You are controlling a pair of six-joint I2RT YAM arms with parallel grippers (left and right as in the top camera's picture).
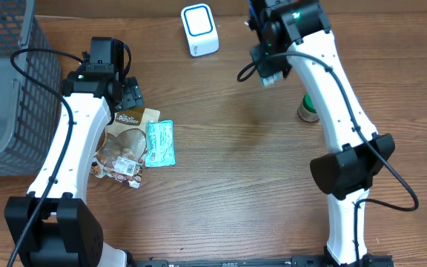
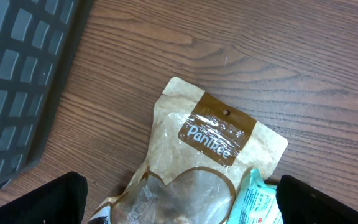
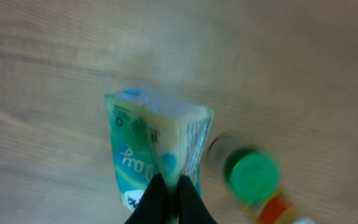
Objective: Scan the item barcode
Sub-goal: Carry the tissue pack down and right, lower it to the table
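My right gripper (image 3: 171, 194) is shut on the edge of a teal and white packet (image 3: 157, 140), which hangs above the wood table; from overhead the gripper (image 1: 267, 72) sits right of the white barcode scanner (image 1: 199, 30). My left gripper (image 2: 182, 208) is open, its fingers (image 2: 55, 200) spread either side of a tan "Panitee" snack pouch (image 2: 210, 140) lying flat, with a second teal packet (image 2: 260, 202) by the right finger. Overhead, the left gripper (image 1: 130, 96) hovers at the pouch's (image 1: 128, 133) top end, and the second teal packet (image 1: 159, 143) lies to the pouch's right.
A grey mesh basket (image 1: 10, 89) stands at the left edge, close to the left arm, and its wall (image 2: 17, 81) fills the left of the left wrist view. A green-capped bottle (image 1: 308, 110) stands beside the right arm, seen blurred to the right of the held packet (image 3: 250, 176).
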